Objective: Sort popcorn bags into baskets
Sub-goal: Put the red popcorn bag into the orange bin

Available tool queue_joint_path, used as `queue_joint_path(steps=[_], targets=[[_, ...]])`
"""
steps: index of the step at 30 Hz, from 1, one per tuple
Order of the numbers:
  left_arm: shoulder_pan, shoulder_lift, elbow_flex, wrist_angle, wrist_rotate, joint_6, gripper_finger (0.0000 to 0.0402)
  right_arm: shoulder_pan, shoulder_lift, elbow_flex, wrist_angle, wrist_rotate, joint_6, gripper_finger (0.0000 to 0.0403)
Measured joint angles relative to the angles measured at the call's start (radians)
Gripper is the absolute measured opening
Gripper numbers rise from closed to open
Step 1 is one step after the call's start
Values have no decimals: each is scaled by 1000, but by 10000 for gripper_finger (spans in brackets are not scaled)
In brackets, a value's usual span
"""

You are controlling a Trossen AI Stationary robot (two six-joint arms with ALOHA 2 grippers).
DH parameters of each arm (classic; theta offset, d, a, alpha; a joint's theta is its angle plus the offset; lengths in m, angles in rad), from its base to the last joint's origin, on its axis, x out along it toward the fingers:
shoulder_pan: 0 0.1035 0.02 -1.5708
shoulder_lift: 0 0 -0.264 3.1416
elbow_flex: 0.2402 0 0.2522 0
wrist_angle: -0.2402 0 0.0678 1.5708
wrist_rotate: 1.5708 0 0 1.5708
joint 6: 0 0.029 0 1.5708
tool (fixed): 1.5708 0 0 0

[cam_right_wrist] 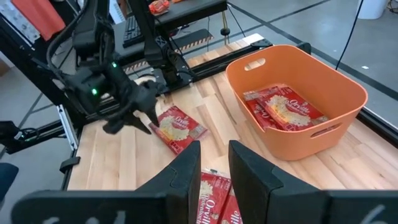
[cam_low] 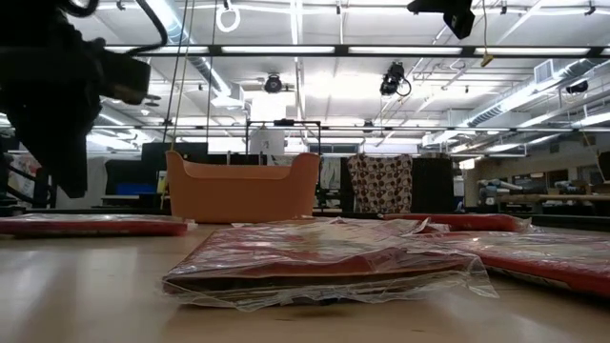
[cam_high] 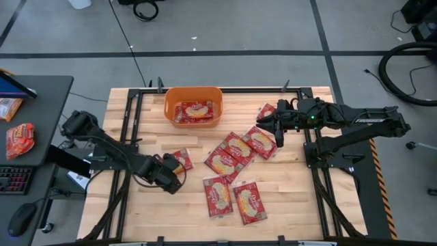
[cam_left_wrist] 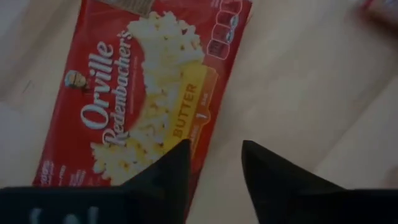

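The left end effector point(cam_high: 179, 179) sits low over the wooden bench point(cam_high: 293, 198), left of centre in the high view, right at a lone popcorn bag point(cam_high: 182, 160) that lies just above it in the frame. In the left wrist view its two dark fingers point(cam_left_wrist: 171, 174) stand apart with bare wood showing between them; one fingertip overlaps the long edge of that red packet point(cam_left_wrist: 137, 93), and nothing is clamped (whether the tip actually touches the plastic cannot be told).

The right end effector point(cam_high: 273, 128) hovers toward the upper right of the high view, beside a packet near the bench's far edge point(cam_high: 266, 110). In its own wrist view the fingers point(cam_right_wrist: 189, 168) are parted by a narrow gap and hold nothing.

The orange basket point(cam_high: 168, 102) stands at the top centre of the bench, with at least two overlapping popcorn bags inside it point(cam_high: 193, 111). The right wrist view shows the same tub point(cam_right_wrist: 348, 93) with its packets lying one on another.

A loose cluster of overlapping bags point(cam_high: 239, 150) fills the middle of the bench, and two more lie side by side lower down point(cam_high: 218, 195) and point(cam_high: 250, 202).

In the low view a clear-wrapped packet point(cam_low: 324, 262) lies in the foreground, with the basket point(cam_low: 238, 191) behind it.
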State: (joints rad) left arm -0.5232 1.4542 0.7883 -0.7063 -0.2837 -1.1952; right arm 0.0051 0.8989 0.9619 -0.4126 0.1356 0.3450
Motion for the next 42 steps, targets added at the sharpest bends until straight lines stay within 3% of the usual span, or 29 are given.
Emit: queue_joint_path(steps=[6, 13, 21, 31, 42], targets=[[23, 89, 44, -2, 45, 142, 208, 1, 0, 0, 0, 0, 0, 89], [29, 184, 66, -17, 76, 242, 207, 1, 0, 0, 1, 0, 1, 89], [26, 225, 71, -48, 66, 239, 148, 1, 0, 0, 9, 0, 27, 89], [25, 231, 118, -112, 77, 303, 15, 1, 0, 0, 8, 0, 18, 89], [14, 169, 202, -145, 84, 362, 3, 0, 0, 0, 22, 1, -11, 89]])
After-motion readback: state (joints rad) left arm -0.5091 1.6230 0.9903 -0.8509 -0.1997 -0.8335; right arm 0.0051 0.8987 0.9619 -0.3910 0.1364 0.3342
